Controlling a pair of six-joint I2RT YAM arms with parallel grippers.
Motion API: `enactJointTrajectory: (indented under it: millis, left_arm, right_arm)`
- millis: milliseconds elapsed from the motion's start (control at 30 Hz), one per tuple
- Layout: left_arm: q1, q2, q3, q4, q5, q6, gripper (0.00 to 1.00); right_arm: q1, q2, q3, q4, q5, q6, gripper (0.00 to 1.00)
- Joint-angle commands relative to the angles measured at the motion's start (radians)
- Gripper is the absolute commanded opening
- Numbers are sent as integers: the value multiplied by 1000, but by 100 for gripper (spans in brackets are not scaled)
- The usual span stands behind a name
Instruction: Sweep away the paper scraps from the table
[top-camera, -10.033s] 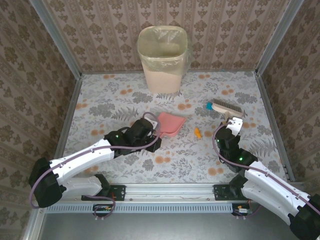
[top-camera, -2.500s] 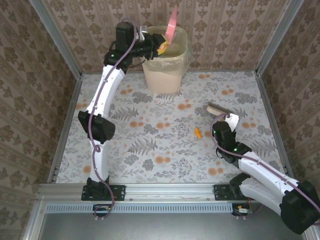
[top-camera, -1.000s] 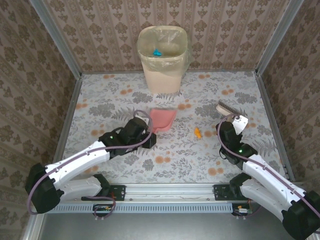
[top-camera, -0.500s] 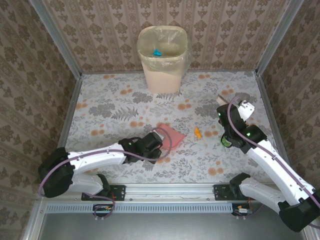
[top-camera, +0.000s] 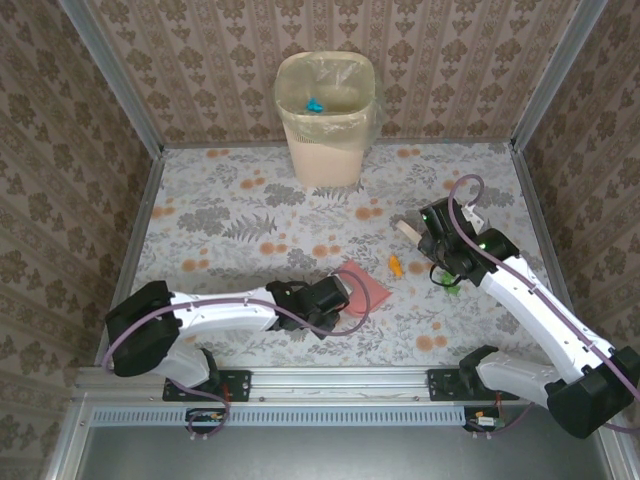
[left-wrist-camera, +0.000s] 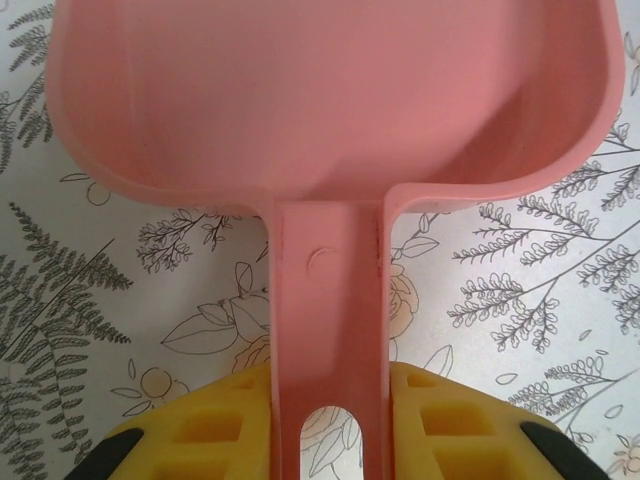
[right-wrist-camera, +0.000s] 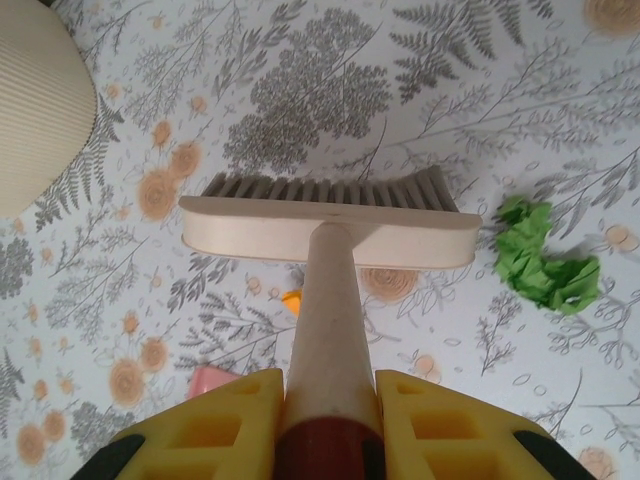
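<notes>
**Paper scraps (right-wrist-camera: 545, 262) on the table (right-wrist-camera: 560, 90)**

Your right claw (right-wrist-camera: 330, 410) is clamped on the brush (right-wrist-camera: 330, 225) handle. A green scrap sits ahead-right of it and an orange one (right-wrist-camera: 291, 300) ahead-left. Your left claw (left-wrist-camera: 328, 420) grips the dustpan (left-wrist-camera: 330, 100) handle, pan straight ahead.

The dustpan (left-wrist-camera: 320, 100) is cropped at twelve o'clock of the left wrist view, its handle end buried in the left gripper (left-wrist-camera: 327, 392) at six; in the right wrist view the brush (right-wrist-camera: 328, 225) partly covers an orange scrap (right-wrist-camera: 290, 301), the bin (right-wrist-camera: 35, 110) cropped at ten.
</notes>
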Motion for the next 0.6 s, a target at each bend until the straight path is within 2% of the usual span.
enactJointTrajectory:
  millis: [0,333,567]
  left_arm:
    - [-8,41,34,-4,-11,25,0]
    - [-6,66,33,26,-47,11,0]
    - [1,74,34,30,-74,6,0]
  right_arm:
    - [4,-3,16,16,-62,63,0]
    - [12,-81,-80,92,-301,193,0]
    - [93,-207,-124,125,-364,309,0]
